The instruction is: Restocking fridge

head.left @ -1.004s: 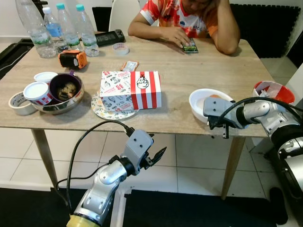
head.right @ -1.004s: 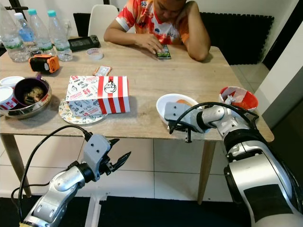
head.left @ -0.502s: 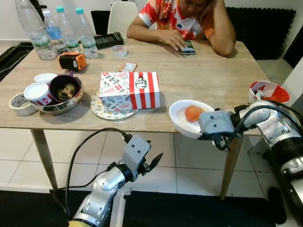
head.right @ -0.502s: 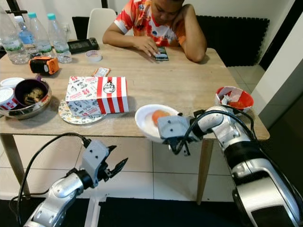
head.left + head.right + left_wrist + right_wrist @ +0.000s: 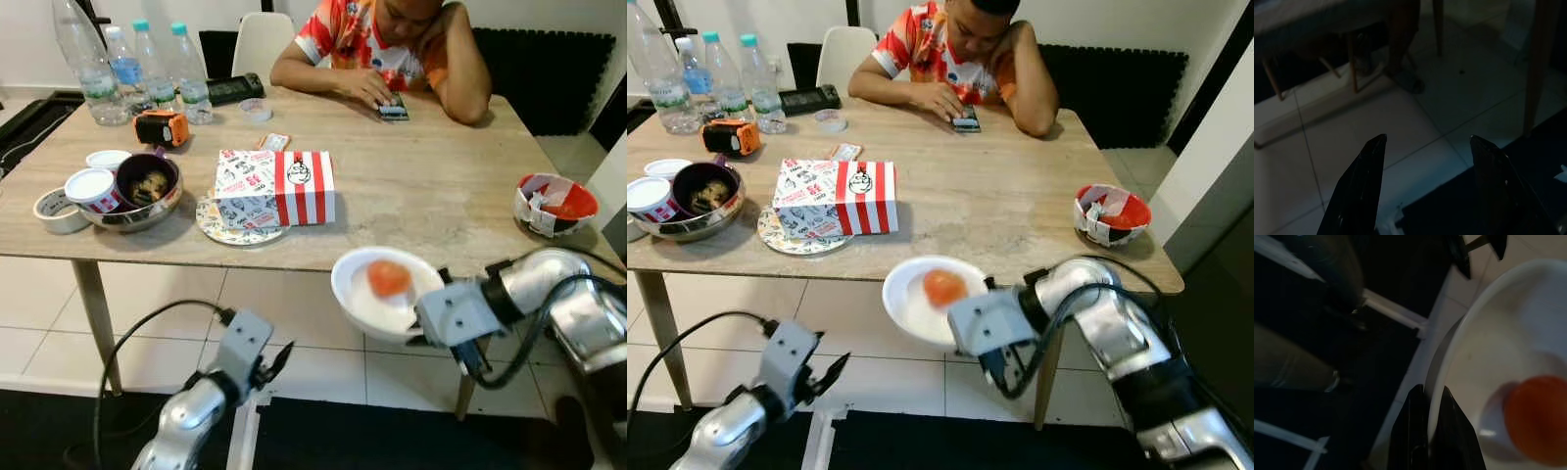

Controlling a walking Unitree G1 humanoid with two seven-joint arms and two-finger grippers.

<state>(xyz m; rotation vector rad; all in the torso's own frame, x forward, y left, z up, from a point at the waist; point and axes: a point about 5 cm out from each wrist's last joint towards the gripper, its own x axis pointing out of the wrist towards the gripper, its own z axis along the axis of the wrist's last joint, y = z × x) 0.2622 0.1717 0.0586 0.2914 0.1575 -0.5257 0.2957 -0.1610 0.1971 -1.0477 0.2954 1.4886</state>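
My right gripper [image 5: 1429,428] has its two black fingers pressed together on the rim of the white bowl [image 5: 911,305], one finger inside the wall and one outside, as the right wrist view shows it edge-on. The bowl is off the table [image 5: 421,211] now, held out in the air in front of the table's near edge and at about the height of its top, over the tiled floor. An orange-red round fruit [image 5: 943,288], probably a tomato though the view is too soft to be sure, sits inside the bowl, toward the side near the gripper.

The relation I care about: the whole bowl hangs out from the pinch toward my left, cantilevered on one point of rim, so its weight sits well off the fingers. It looks slightly tipped toward me, and the fruit is free to roll. Any quick turn toward the fridge could swing it to the far wall or out, so I'd carry it level and slowly.

My left gripper [image 5: 1425,186] hangs low beside the table leg with its fingers spread wide apart, holding nothing, above floor tiles. It is the nearer arm to the bowl's unsupported side and could come under it if the pinch slips.

A person [image 5: 960,49] sits at the far side of the table, well apart from the bowl.
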